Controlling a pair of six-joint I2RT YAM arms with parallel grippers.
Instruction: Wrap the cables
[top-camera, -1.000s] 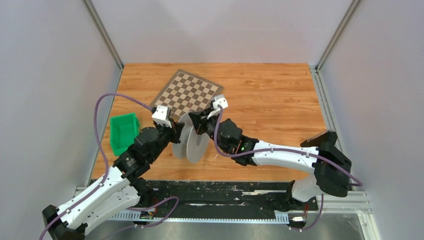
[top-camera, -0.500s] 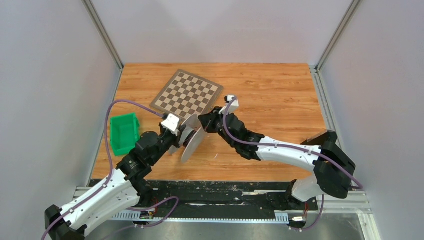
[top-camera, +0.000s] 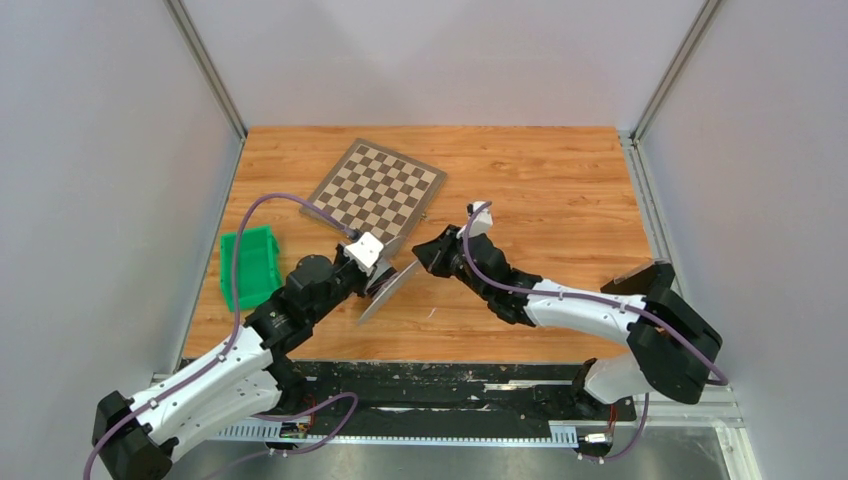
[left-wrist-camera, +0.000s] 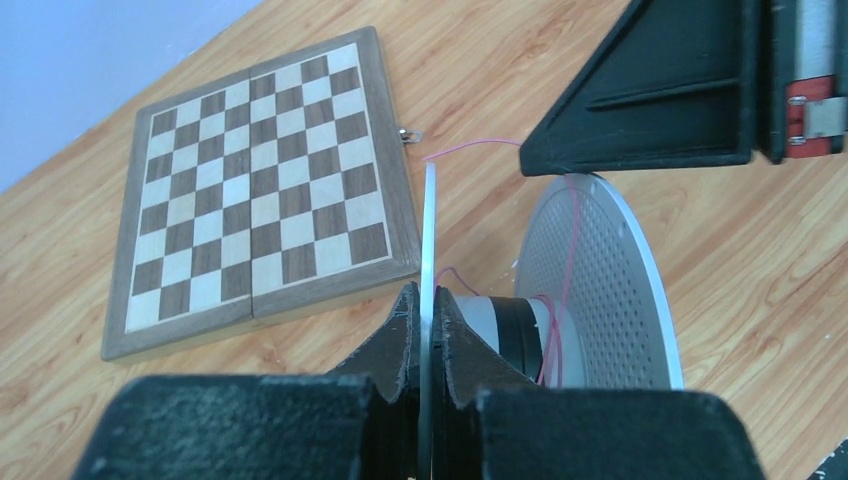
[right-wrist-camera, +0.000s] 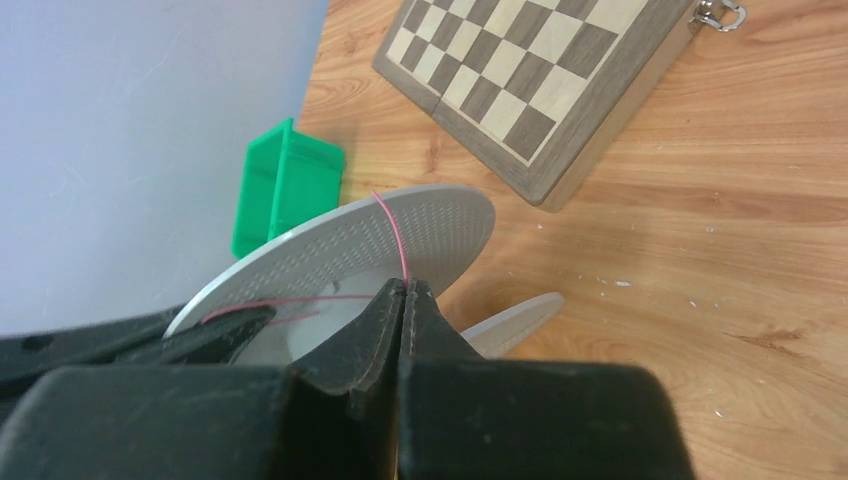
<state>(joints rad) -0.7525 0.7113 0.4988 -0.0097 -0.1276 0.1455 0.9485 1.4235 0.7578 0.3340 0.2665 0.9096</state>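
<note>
Just beside the chessboard, the left gripper is pinching one flange of the spool; the right gripper is squeezing the pink cable crossing the other flange. It should be holding tension steady, feeding the cable onto the hub.

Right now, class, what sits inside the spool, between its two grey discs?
A dark hub with a few loose turns of thin pink cable. The hub's near end is covered by the left fingers pinching one disc, so how much cable is wound cannot be told.
</note>
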